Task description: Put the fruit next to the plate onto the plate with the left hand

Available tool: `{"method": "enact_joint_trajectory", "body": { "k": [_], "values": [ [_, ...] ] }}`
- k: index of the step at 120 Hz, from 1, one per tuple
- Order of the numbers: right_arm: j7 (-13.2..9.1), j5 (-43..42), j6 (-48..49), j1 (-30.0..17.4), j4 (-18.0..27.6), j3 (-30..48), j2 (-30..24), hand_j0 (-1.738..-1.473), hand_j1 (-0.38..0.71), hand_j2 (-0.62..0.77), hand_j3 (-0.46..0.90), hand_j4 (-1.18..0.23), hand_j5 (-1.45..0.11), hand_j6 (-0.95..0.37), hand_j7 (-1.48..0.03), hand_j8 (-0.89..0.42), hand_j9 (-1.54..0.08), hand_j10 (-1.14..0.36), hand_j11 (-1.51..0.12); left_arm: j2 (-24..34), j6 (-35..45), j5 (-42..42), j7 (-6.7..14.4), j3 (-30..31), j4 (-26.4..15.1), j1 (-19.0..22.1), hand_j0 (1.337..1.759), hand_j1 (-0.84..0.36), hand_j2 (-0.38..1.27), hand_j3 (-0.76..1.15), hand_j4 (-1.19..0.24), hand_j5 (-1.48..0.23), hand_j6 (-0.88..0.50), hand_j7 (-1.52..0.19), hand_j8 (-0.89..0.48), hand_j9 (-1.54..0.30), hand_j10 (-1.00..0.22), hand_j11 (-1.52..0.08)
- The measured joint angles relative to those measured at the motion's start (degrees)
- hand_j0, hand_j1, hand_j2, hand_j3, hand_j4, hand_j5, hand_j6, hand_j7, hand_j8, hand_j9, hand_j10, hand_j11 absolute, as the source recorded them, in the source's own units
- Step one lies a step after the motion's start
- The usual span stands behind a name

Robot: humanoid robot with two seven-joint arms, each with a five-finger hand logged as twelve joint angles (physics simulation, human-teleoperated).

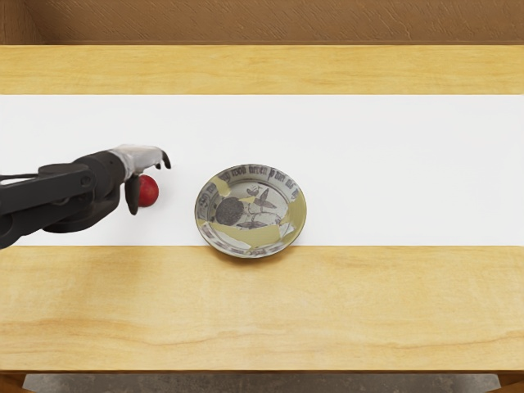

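Head view: left robot hand [141, 168] at red fruit [150, 191] beside plate [298, 214]; whether it grips, cannot tell.

1. The left arm [45, 201] is cut off by the picture's left edge, so only its forearm and the left hand [137, 168] show.
2. The red fruit [150, 191] is partly hidden. The hand covers its left side and top, and its kind cannot be told.
3. Whether the hand touches or grips the fruit cannot be told from this view.
4. The lettering around the plate [296, 214] and the figures in its well are too small to read.
5. The table [262, 303] and the white runner [393, 164] run out of the picture at both sides.
6. Below the table's front edge, only a thin strip of grey floor [262, 383] shows, cut by the bottom edge.
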Motion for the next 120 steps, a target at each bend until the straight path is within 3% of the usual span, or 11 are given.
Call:
{"method": "enact_joint_trajectory", "body": {
  "k": [76,120],
  "values": [
    [0.0,0.0,0.0,0.0,0.0,0.01,0.0,-1.658,-0.33,0.0,0.0,-0.01,-0.02,-0.01,-0.02,-0.01,-0.02,-0.01,-0.02,-0.09,0.02,1.35,0.0,-0.05,0.27,0.91,1.658,-0.15,0.09,0.0,-0.42,-0.55,-0.42,-0.55,-0.42,-0.55,-0.42,-0.55],
    [0.0,0.0,-0.02,0.0,0.0,0.01,0.0,-1.658,-0.33,0.0,0.0,-0.01,-0.02,-0.01,-0.02,-0.01,-0.02,-0.01,-0.02,-0.09,-0.05,1.34,0.01,0.0,0.28,0.97,1.657,-0.26,0.2,0.0,-0.54,-0.7,-0.49,-0.7,-0.53,-0.7,-0.54,-0.7]
  ]
}}
